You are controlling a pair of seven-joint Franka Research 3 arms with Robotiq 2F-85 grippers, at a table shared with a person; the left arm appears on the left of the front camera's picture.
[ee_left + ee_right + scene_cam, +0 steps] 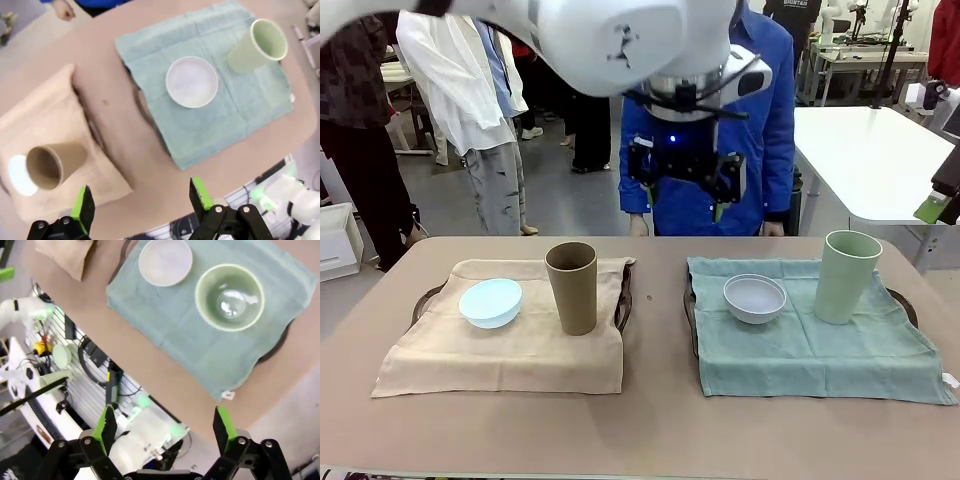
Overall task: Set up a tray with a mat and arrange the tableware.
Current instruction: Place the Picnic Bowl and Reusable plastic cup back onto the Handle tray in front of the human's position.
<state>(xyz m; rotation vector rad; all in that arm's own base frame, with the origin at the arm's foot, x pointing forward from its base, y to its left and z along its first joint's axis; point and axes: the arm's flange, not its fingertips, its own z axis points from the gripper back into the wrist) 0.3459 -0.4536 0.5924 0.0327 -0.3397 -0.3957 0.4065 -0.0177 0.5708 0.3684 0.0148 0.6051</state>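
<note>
Both grippers, left gripper [140, 205] and right gripper [165, 427], hang high with fingers spread, empty. On the left beige cloth mat [500, 345]: pale blue bowl [491, 302], brown cup [572, 287]. On the right teal mat [800, 340]: white bowl [754, 298], pale green cup [846, 276].

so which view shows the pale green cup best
The front view: the pale green cup stands full height on the teal mat. The left wrist view shows it slanted near the corner; the right wrist view looks straight down into it.

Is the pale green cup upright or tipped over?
Upright. The pale green cup stands mouth-up on the teal mat; the right wrist view looks straight down into it.
</note>
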